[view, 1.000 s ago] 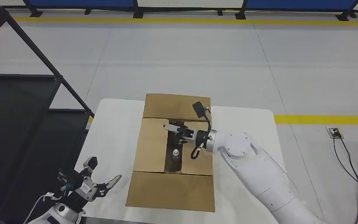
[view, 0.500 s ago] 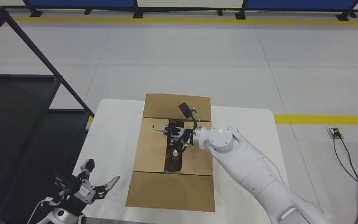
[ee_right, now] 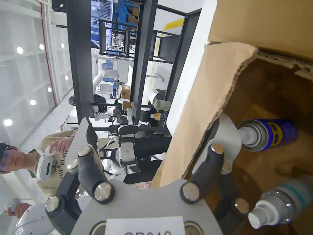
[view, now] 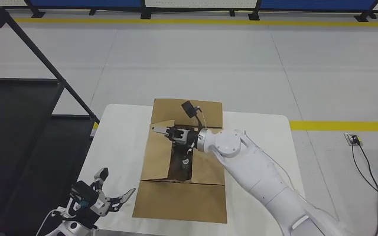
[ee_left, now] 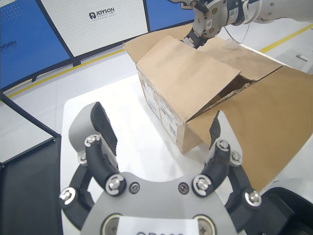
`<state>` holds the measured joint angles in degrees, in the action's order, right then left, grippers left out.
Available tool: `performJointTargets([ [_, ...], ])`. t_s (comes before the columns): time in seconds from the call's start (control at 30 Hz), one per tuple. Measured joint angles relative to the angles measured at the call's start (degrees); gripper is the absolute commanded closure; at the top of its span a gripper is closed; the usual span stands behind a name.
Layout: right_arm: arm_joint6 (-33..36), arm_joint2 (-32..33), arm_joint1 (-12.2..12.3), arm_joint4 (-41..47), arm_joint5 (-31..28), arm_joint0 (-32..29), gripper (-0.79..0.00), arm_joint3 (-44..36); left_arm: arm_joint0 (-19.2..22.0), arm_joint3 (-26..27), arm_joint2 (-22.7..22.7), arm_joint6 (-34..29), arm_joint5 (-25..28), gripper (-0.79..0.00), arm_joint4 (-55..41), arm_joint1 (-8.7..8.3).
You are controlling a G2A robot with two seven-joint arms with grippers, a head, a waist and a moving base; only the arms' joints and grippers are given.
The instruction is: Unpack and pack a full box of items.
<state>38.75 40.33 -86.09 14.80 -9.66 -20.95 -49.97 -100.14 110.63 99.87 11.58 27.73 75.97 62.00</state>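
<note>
A cardboard box [view: 180,203] stands on the white table [view: 118,147] with its top flaps spread. My right gripper [view: 168,132] is open at the left inner flap [view: 155,160], which stands tilted up. In the right wrist view the flap [ee_right: 205,103] passes between the fingers [ee_right: 85,133], one outside it and one below it inside the box. A blue spray can [ee_right: 271,134] and a white-capped bottle [ee_right: 278,207] lie inside. My left gripper [view: 99,199] is open and holds nothing, at the table's near left corner, apart from the box [ee_left: 195,79].
A black metal rack [view: 35,141] stands against the table's left side. The table's left strip beside the box is bare. The far flap [view: 186,111] and near flap lie folded outward.
My right gripper has moved left across the box opening and raised the left inner flap from flat to tilted. My left gripper has shifted a little to the right.
</note>
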Motion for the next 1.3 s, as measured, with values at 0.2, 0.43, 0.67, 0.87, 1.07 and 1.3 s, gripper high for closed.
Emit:
performJointTargets([
  [0.2,-0.4,1.5,0.9,-4.5,5.9,-1.3,-0.785,-5.0,-0.4,-0.5,0.0,1.1,-0.1,-0.785,0.2,0.06],
  [0.43,-1.0,4.1,2.4,-10.1,15.6,-3.9,-0.785,-11.8,-0.5,-0.4,-0.2,1.6,0.1,-0.785,0.4,0.1],
  [0.67,0.4,7.9,4.2,-13.6,22.2,-7.7,-0.785,-18.9,-0.2,-0.3,-0.5,1.3,0.0,-0.785,0.6,0.13],
  [0.87,1.0,11.3,5.8,-17.4,24.5,-11.7,-0.785,-25.2,0.4,-0.2,-0.9,0.6,0.2,-0.785,0.9,0.14],
  [1.07,-0.6,13.6,7.0,-22.9,28.2,-15.3,-0.785,-32.6,0.9,-0.1,-1.4,0.2,0.2,-0.785,1.2,0.17],
  [1.3,0.9,17.5,8.2,-24.3,29.4,-18.6,-0.785,-38.5,1.1,-0.2,-1.6,0.1,0.2,-0.785,1.1,0.19],
])
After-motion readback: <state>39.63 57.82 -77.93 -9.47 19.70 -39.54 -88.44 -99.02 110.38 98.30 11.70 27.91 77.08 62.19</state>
